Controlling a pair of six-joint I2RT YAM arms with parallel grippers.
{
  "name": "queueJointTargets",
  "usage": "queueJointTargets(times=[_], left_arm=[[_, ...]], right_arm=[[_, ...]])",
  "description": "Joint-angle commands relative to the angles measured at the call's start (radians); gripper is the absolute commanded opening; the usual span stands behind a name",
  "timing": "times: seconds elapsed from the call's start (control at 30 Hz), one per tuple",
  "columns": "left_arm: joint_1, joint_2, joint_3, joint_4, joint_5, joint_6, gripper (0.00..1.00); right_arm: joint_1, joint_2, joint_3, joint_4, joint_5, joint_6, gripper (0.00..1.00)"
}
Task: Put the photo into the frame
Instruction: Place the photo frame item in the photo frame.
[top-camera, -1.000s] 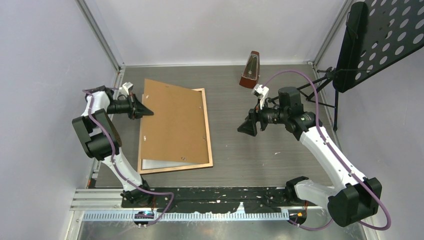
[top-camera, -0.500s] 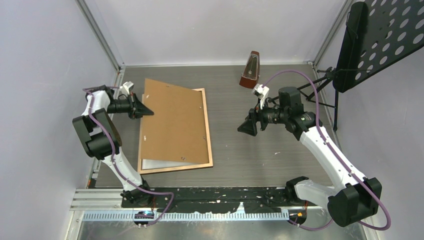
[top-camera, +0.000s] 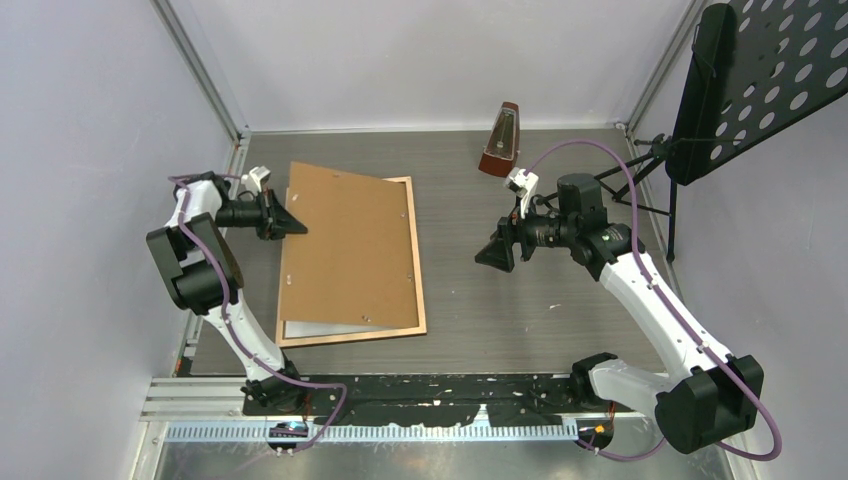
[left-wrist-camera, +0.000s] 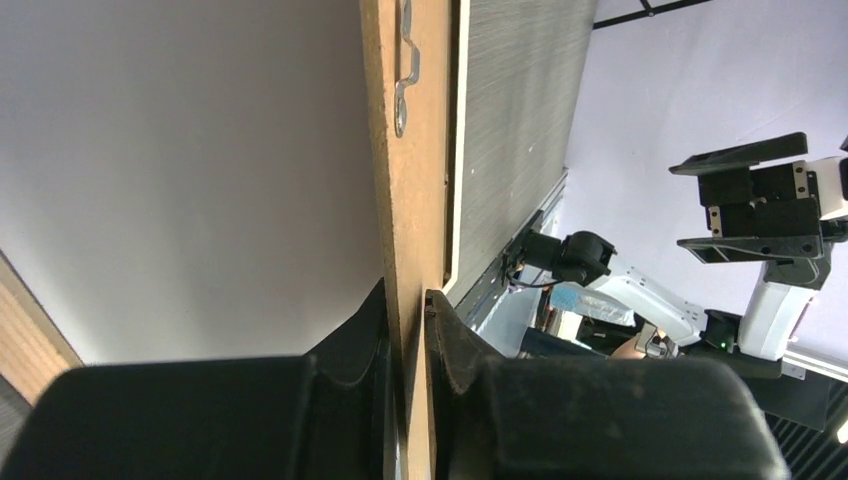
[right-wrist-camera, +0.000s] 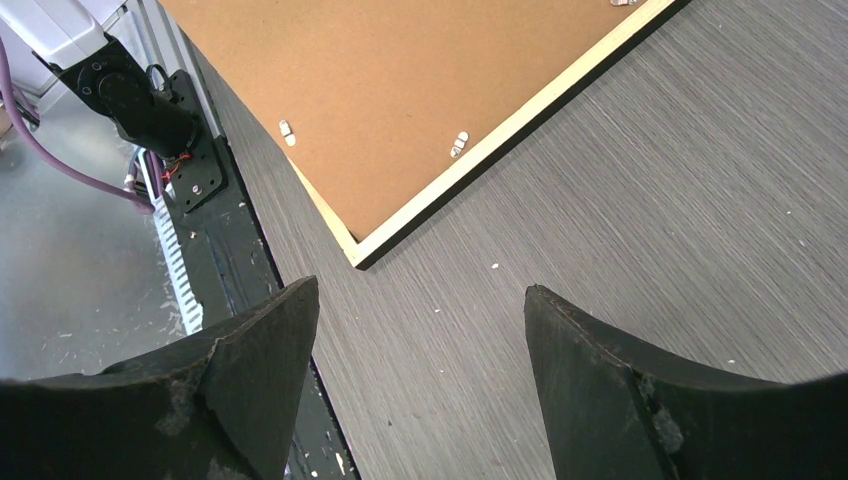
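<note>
Frame (right-wrist-camera: 505, 133) on my grey table (top-camera: 520, 310), pale walls (top-camera: 400, 60) around.
I see left gripper (top-camera: 300, 227) pinching the board (top-camera: 345, 240) edge; right gripper (top-camera: 487, 255) spread, hovering.

Bright, even, diffuse light; shadows soft and faint. Top view sharp; left wrist view's near fingers (left-wrist-camera: 200, 420) slightly soft.

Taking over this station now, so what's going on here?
The left gripper pinches the left edge of the brown backing board, lying askew over the frame on the table. A white strip, apparently the photo face down, shows at the frame's near end. The right gripper hovers open to the right, holding nothing.
</note>
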Motion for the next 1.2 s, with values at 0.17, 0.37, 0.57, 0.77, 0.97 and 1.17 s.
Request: queueJointTargets(times=[0.17, 0.37, 0.57, 0.77, 0.97, 1.17], left_arm=[[-0.005, 0.010, -0.023, 0.072, -0.082, -0.024, 0.41], [-0.005, 0.009, -0.030, 0.090, -0.136, -0.040, 0.55], [-0.006, -0.011, -0.025, 0.109, -0.237, -0.075, 0.66], [-0.006, -0.044, -0.021, 0.108, -0.350, -0.088, 0.73], [-0.007, -0.062, -0.017, 0.103, -0.416, -0.090, 0.77], [-0.006, -0.094, -0.006, 0.093, -0.460, -0.082, 0.78]], right_arm=[[-0.002, -0.007, -0.007, 0.040, -0.020, 0.002, 0.81], [-0.002, -0.007, -0.007, 0.042, -0.022, 0.005, 0.81], [-0.002, -0.011, -0.010, 0.043, -0.022, 0.005, 0.81], [-0.002, -0.010, -0.009, 0.045, -0.026, 0.008, 0.81], [-0.002, -0.013, -0.010, 0.049, -0.028, 0.009, 0.81], [-0.003, -0.023, -0.016, 0.051, -0.025, 0.010, 0.81]])
